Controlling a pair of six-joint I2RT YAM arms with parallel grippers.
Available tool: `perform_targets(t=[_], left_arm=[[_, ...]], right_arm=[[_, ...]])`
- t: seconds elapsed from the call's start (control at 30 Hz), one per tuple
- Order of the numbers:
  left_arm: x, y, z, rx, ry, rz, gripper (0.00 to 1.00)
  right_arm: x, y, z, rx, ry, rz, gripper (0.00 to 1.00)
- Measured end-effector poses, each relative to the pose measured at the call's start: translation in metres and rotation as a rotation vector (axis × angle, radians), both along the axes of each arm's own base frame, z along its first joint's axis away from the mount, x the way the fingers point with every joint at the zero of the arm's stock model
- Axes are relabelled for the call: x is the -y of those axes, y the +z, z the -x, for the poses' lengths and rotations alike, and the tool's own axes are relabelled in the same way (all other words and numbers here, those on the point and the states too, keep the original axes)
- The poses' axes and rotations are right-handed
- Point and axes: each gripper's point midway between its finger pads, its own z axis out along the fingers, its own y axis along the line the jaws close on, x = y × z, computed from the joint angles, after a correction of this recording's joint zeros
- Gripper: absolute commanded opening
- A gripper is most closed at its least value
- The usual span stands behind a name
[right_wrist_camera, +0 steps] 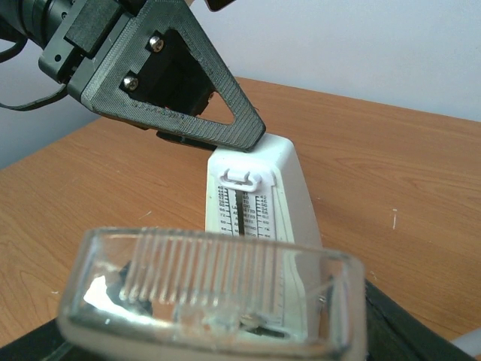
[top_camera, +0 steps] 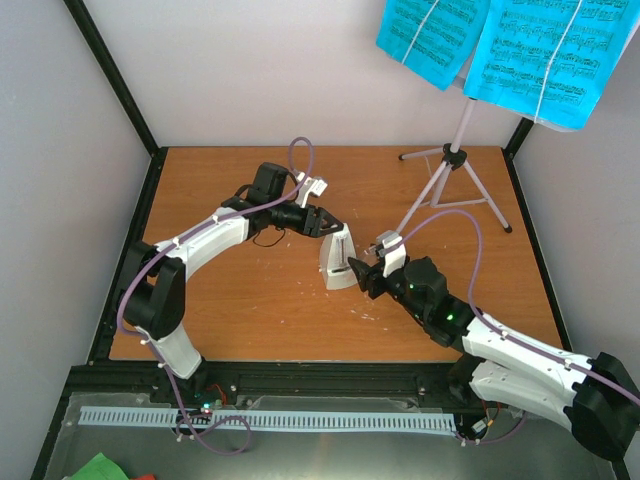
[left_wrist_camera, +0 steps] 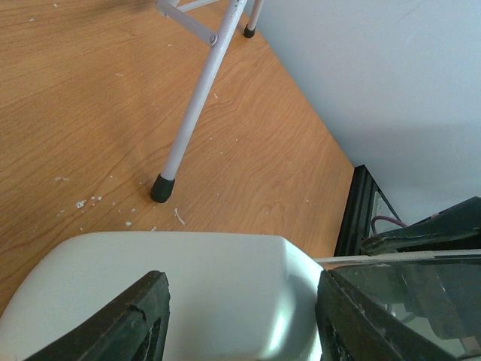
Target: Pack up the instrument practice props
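Note:
The white pyramid metronome (top_camera: 338, 262) stands mid-table; its scale face shows in the right wrist view (right_wrist_camera: 255, 203). My left gripper (top_camera: 328, 228) straddles its top, and its white body (left_wrist_camera: 210, 293) fills the space between my fingers (left_wrist_camera: 131, 323). My right gripper (top_camera: 360, 272) is shut on the clear tapered cover (right_wrist_camera: 218, 289), held just in front of the metronome's face. The pale lilac tripod music stand (top_camera: 455, 170) stands at the back right, carrying cyan sheet-music pages (top_camera: 545, 55). One stand leg (left_wrist_camera: 197, 98) shows in the left wrist view.
Black frame posts (top_camera: 120, 80) and pale walls close in the wooden table (top_camera: 230, 300) on three sides. The stand's legs spread across the back right corner. A grey slotted rail (top_camera: 260, 418) runs along the front, with a green scrap (top_camera: 100, 468) below it.

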Motion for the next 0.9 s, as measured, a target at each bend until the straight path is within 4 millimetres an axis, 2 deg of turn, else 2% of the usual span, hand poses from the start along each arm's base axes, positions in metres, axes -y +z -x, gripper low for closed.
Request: perform_targets(t=[0.23,0.43,0.9], left_arm=[[0.001,-0.001,0.006,-0.014,-0.018,0.016,0.54],[-0.004,-0.003,0.023,-0.043,-0.047,0.036,0.55],[-0.005,-0.004,0.025,-0.043,-0.037,0.028,0.64]], right_arm=[[-0.005,0.005,0.001,0.029,0.000,-0.004,0.50],[-0.006,0.010,-0.002,0.061,-0.017,-0.015,0.50],[-0.022,-0.011,0.010,0.072,-0.044,0.011,0.50]])
